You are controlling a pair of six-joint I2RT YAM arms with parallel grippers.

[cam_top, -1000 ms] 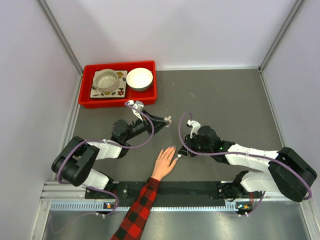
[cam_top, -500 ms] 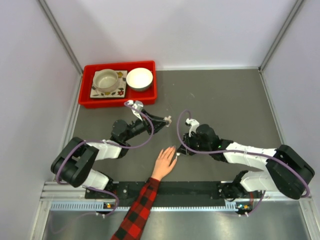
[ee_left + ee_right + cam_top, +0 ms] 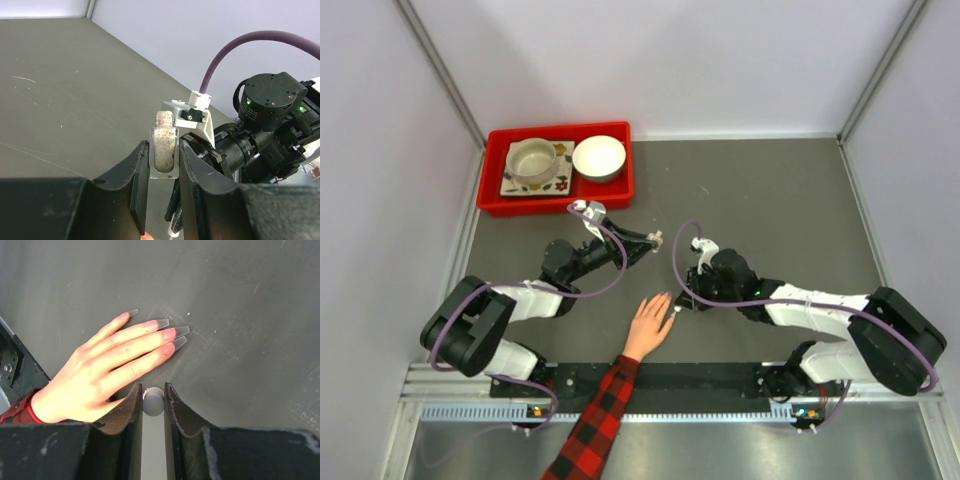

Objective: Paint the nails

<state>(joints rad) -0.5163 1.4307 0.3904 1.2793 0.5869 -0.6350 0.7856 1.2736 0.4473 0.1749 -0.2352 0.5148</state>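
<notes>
While the left gripper stood clamped on an uncapped glass nail-polish bottle, its pale, speckled contents showed through the glass, and no lettering could be made out on it. The bottle was held upright at about 12 o'clock from the human hand.

That hand lay flat on the grey table at its 6 o'clock edge, with the fingers straight and pressed close together, one outer finger a little apart. The nails were long, pink near the base and greyish at the tips. A red-and-black plaid sleeve covered the wrist.

The right gripper pinched a white round-topped brush cap, just beside the fingertips at their 3 o'clock in the top view.

At 10 o'clock sat a red tray holding a cup on a flower-patterned plate and a white bowl.

Compared with a second earlier, the right arm's elbow had crept slightly toward 9 o'clock. The hand, the bottle and the left arm had kept their places.
</notes>
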